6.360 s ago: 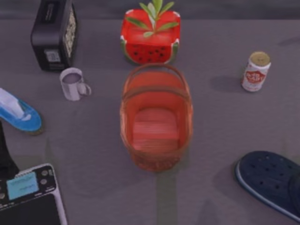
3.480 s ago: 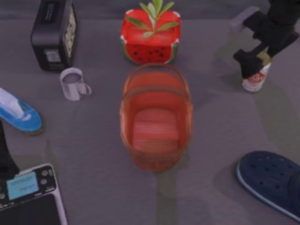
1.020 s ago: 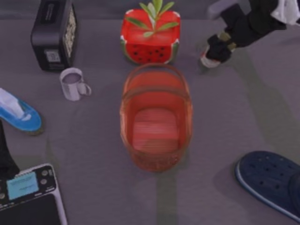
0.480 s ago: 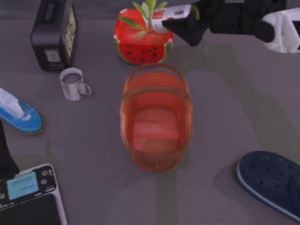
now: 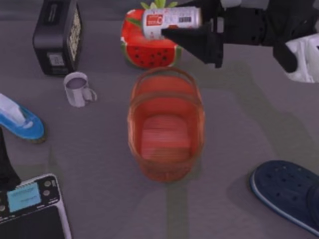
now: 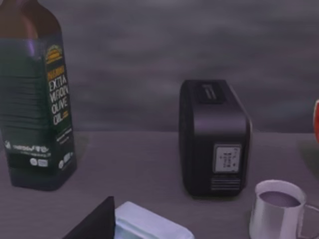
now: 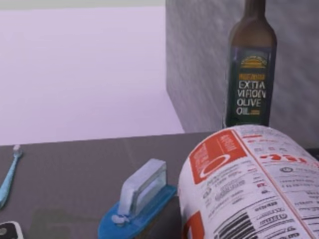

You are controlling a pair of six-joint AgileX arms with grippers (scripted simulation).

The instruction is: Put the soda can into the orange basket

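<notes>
The soda can, white with a red label and a barcode, lies on its side in the air with my right gripper shut on it. It hangs over the watermelon planter, just beyond the far end of the orange basket. The basket is a large oval woven one with a hoop handle, standing empty at the table's middle. In the right wrist view the soda can fills the near corner and hides the jaws. My left arm is parked at the table's left edge.
A red watermelon planter stands under the can. A grey mug and a black speaker are at back left, with an olive oil bottle farther left. A blue-and-white object, a screen device and a dark shoe ring the basket.
My right gripper took the can from the table's back right, lifted it, tipped it sideways and carried it left over the planter. The planter has shifted slightly left.
</notes>
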